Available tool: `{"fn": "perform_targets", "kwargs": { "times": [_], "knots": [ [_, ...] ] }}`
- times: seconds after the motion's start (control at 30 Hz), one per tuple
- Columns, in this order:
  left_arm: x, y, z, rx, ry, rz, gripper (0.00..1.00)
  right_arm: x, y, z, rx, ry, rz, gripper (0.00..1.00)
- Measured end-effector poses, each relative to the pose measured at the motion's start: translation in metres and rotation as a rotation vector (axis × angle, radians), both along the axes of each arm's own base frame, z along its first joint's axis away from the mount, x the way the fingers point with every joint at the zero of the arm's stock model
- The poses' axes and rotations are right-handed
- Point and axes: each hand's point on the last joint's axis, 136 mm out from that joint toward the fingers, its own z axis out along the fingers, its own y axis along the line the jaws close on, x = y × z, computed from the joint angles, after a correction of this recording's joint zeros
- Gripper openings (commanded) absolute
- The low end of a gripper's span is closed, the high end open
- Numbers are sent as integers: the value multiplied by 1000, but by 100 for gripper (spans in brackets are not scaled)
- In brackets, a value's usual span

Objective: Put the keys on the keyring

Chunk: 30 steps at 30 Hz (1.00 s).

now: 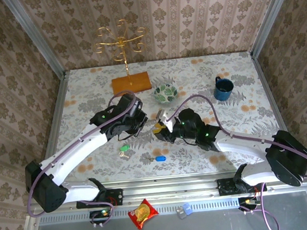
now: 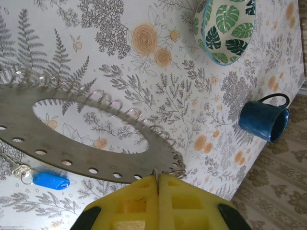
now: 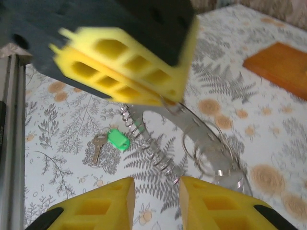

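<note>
From above we see two robot arms reaching in from the near edge of a floral-patterned table point(image 1: 87, 94) and meeting near its middle. The left gripper point(image 2: 158, 184) is closed tight, its yellow pads pinching the outer rim of the keyring point(image 2: 86, 155). This is a wide, flat grey ring with small holes punched round it and thin wire loops along its edge, and it is held up off the table. In the left wrist view the ring spreads away toward 10 o'clock from the pads. The right gripper point(image 3: 156, 187) faces it with its yellow fingers point(image 3: 96, 211) parted and nothing between them. The ring's wire coil hangs just beyond the gap at 12 o'clock, and that part is blurred, so we cannot tell whether it touches either finger. Both keys lie flat on the table, off the ring. The green key point(image 1: 125, 148) sits at about 8 o'clock from the meeting grippers and the blue key point(image 1: 159, 158) near 6 o'clock, the two well apart. A green-and-white leaf-patterned bowl point(image 1: 165, 93) stands at 12 o'clock from the grippers. A dark blue mug point(image 1: 223, 89) stands at 2 o'clock, and a wooden base point(image 1: 132, 83) carrying a gold branched stand point(image 1: 120, 42) is at 11 o'clock. A red snack packet point(image 1: 143, 213) lies on the metal ledge between the arm bases.
</note>
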Motion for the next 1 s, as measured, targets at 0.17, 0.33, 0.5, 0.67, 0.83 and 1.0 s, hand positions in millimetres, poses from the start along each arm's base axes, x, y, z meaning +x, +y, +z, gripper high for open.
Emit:
{"fn": "perform_targets", "kwargs": {
  "times": [0.17, 0.33, 0.5, 0.67, 0.83, 1.0],
  "knots": [
    [-4, 0, -3, -26, 42, 17, 0, 1, 15, 2, -3, -106, 43, 28],
    [-7, -2, -3, -41, 65, 20, 0, 10, 21, -3, -11, -160, 20, 23],
    [-9, -3, -3, -49, 75, 21, 0, 16, 18, -2, -9, -204, -23, 22],
    [-9, -3, -3, -52, 79, 21, 0, 19, 14, -1, -4, -230, -50, 24],
    [-11, -3, -2, -59, 84, 22, 0, 20, 16, 6, 20, -256, -53, 23],
    [-12, -3, -2, -61, 88, 21, 0, 19, 19, 7, 25, -263, -49, 22]
  ]
}}
